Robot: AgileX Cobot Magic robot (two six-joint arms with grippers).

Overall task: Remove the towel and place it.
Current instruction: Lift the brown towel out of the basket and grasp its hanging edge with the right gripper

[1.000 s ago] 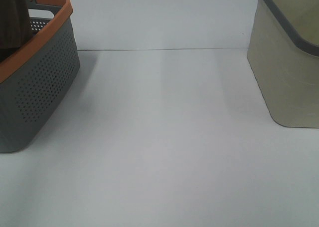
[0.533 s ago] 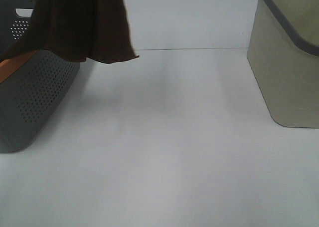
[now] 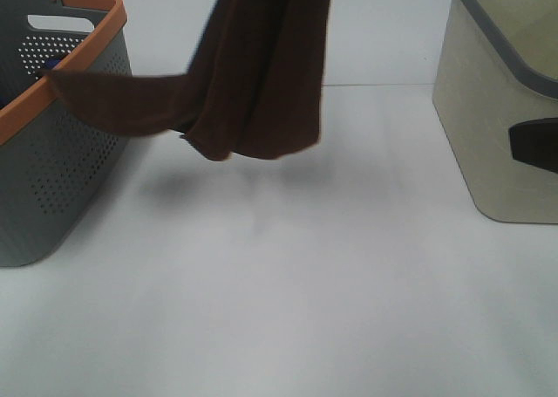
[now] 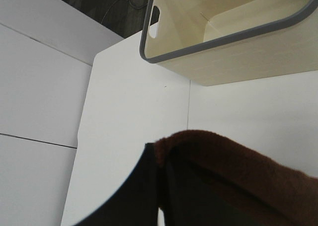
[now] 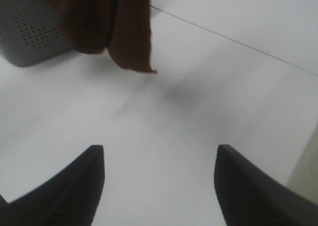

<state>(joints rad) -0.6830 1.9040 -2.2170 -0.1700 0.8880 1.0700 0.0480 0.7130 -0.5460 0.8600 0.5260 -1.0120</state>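
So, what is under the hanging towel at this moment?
Only bare white table with a faint shadow lies under the towel. Its trailing end hides a bit of the grey basket and its orange rim.

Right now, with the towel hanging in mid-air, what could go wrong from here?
The towel trails one corner to the orange rim of the grey basket; it might snag or tug the basket. In the left wrist view the left gripper seems to pinch only a folded edge, so the cloth could slip mid-carry.
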